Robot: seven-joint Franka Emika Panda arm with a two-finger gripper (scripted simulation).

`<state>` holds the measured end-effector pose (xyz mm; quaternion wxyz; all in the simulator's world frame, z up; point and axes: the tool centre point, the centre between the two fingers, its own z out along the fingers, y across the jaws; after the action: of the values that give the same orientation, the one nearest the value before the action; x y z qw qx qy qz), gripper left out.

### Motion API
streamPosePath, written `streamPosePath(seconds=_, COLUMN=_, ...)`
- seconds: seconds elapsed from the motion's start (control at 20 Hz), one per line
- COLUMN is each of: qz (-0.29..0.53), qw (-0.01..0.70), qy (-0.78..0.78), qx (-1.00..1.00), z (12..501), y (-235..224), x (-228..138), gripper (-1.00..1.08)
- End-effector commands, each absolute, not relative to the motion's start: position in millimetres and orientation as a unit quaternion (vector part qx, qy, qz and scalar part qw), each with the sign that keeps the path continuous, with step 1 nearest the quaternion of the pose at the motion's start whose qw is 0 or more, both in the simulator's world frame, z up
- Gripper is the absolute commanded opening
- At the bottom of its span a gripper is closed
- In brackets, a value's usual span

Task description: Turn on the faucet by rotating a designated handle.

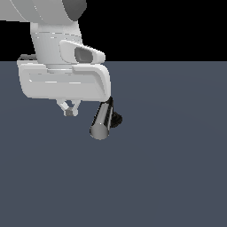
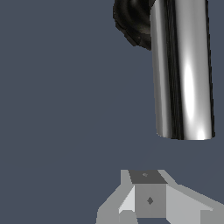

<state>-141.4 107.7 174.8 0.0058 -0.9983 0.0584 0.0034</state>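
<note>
Gripper [image 1: 70, 111] first: on my exterior feed its fingertips meet in a point below the white hand, and the wrist feed shows the same, the two grey fingers [image 2: 151, 199] pressed together with nothing between them, so I read it as clenched and empty. It hangs well above the dark grey floor [image 1: 168, 177], close to the faucet [image 1: 106, 119] but not touching it.

From the gripper, on the exterior feed, the handle [image 1: 101, 122] lies at about four o'clock, just beside it. I see the silver bar slanting down toward the camera, its flat round end [image 1: 99, 132] nearest me and its far end running up under the corner of the hand. Behind the bar, at roughly two o'clock from that flat end, the black base [image 1: 116, 119] peeks out.

On the wrist feed the handle [image 2: 183, 70] fills much of the frame as a bright cylinder, with the ribbed black base [image 2: 131, 22] beside its far end and a clear strip of floor between bar and fingers.
</note>
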Motion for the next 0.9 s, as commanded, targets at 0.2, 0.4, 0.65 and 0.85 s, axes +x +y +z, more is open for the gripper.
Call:
streamPosePath(seconds=0.2, qz=0.002, qw=0.005, qy=0.065, qx=-0.998, z=137.5, y=119.8, x=-123.3, gripper=-1.00)
streamPosePath(seconds=0.4, qz=0.001, qw=0.003, qy=0.068, qx=-0.998, z=121.2, y=124.5, x=-114.9, gripper=-1.00)
streamPosePath(seconds=0.65, qz=0.000, qw=0.001, qy=0.071, qx=-0.998, z=107.8, y=128.0, x=-107.6, gripper=-1.00)
streamPosePath(seconds=0.85, qz=0.000, qw=0.001, qy=0.071, qx=-0.997, z=102.8, y=129.4, x=-104.7, gripper=-1.00)
